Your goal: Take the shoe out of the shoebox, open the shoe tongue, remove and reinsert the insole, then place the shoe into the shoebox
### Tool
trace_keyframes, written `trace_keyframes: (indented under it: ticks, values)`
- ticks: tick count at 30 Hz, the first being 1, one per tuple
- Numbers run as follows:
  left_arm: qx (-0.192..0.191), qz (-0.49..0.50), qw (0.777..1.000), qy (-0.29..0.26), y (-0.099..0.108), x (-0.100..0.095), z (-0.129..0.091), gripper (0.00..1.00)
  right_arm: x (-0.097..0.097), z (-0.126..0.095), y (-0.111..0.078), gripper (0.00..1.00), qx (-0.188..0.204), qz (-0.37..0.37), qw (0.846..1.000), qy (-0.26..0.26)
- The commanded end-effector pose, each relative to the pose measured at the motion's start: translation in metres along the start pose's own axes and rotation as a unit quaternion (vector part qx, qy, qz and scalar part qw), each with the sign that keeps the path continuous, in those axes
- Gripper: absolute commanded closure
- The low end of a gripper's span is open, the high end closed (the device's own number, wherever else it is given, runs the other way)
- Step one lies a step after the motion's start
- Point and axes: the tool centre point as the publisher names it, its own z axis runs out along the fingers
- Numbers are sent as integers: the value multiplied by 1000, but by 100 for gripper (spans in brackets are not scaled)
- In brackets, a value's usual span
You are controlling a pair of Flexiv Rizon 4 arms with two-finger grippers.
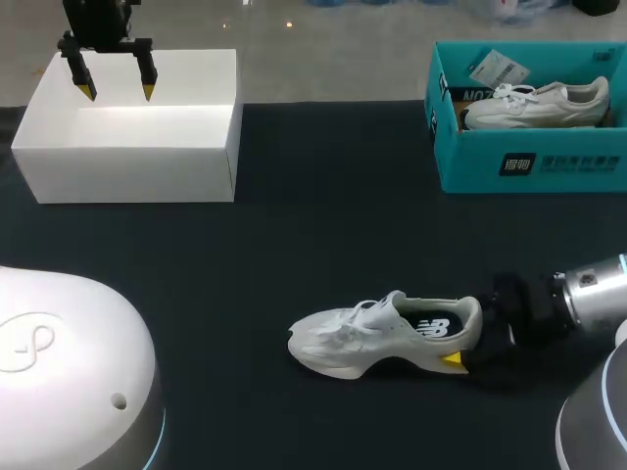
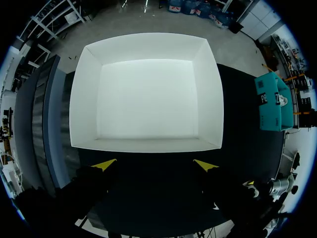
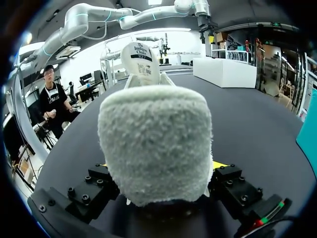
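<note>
Right claw (image 1: pixel 458 352): pinching the heel of the white mesh sneaker (image 1: pixel 377 333), which stands on its sole on the black bench (image 1: pixel 323 235). Only the right wrist view shows the fuzzy heel collar held between both fingers.
Left claw (image 1: pixel 116 91): spread, above the white open cardboard box (image 1: pixel 127 162). The left wrist view shows the box's white floor.
Teal cardboard shoebox (image 1: pixel 529 168), far right corner: holds a second white shoe (image 1: pixel 539 106).

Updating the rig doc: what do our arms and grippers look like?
Left gripper: black, two tapered fingers with yellow pointed tips. Right gripper: black, bolted finger mounts, yellow tips. Left arm: white rounded link, pale-blue ring. Right arm: silver wrist segment.
</note>
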Motion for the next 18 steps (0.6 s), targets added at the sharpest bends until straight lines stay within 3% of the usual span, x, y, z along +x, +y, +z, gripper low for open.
trace_keyframes:
  ticks: [1, 18]
  values:
    - [0, 0, 1000, 0, 0, 0, 0, 0, 1, 0, -1, 100, -3, -1, 1000, -1]
    - [0, 0, 1000, 0, 0, 0, 0, 0, 1, 0, -2, 100, -7, 1, 1000, 2]
